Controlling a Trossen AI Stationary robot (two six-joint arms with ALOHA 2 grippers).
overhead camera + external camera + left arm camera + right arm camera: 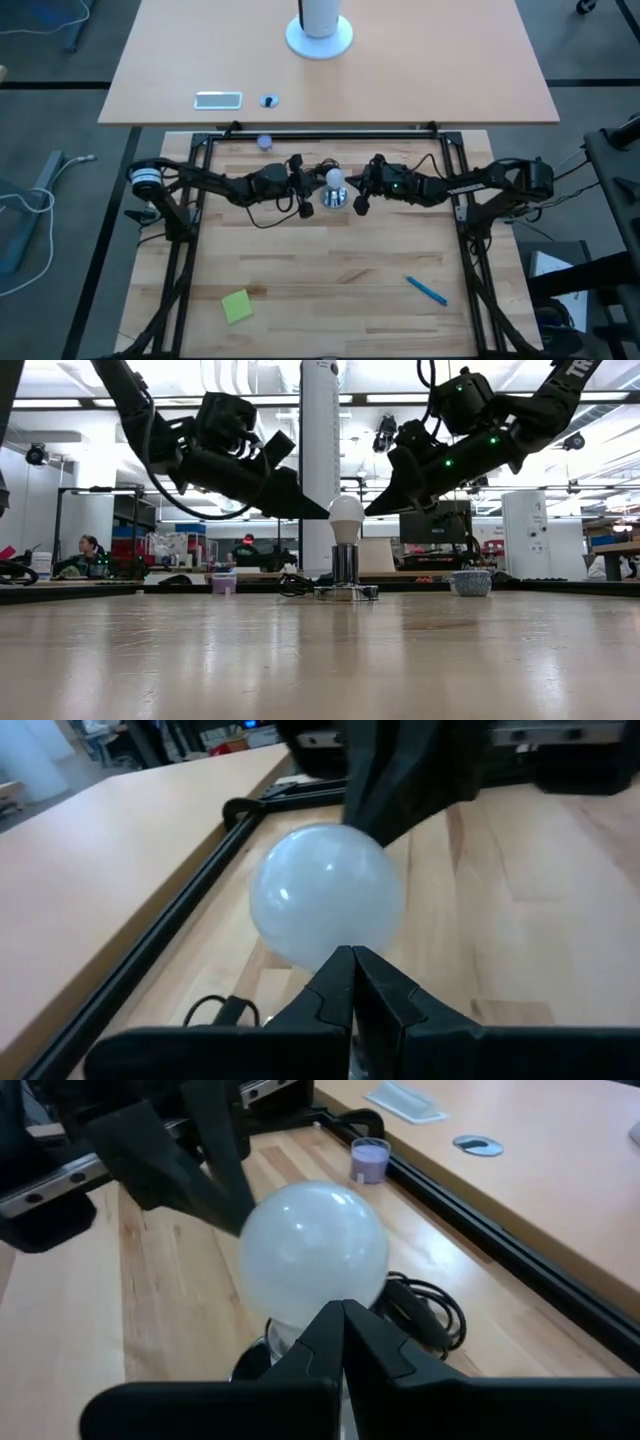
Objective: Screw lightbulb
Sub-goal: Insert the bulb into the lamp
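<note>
In the middle of the high view, the lightbulb [335, 179] is being kept upright in the shiny socket [334, 198] on the tabletop [330, 290], flanked by the left gripper [304, 187] and right gripper [360, 185], jaws pressed together, so opening seems needed before twisting.

Text on right arm [560, 390]: you get "TR" only, white letters at the low view's top edge, rest cut off.
Text on bulb [346, 518]: none you can read.
Text on table [330, 300]: none.
Text on room gear behind: too small, you can't read any.
</note>
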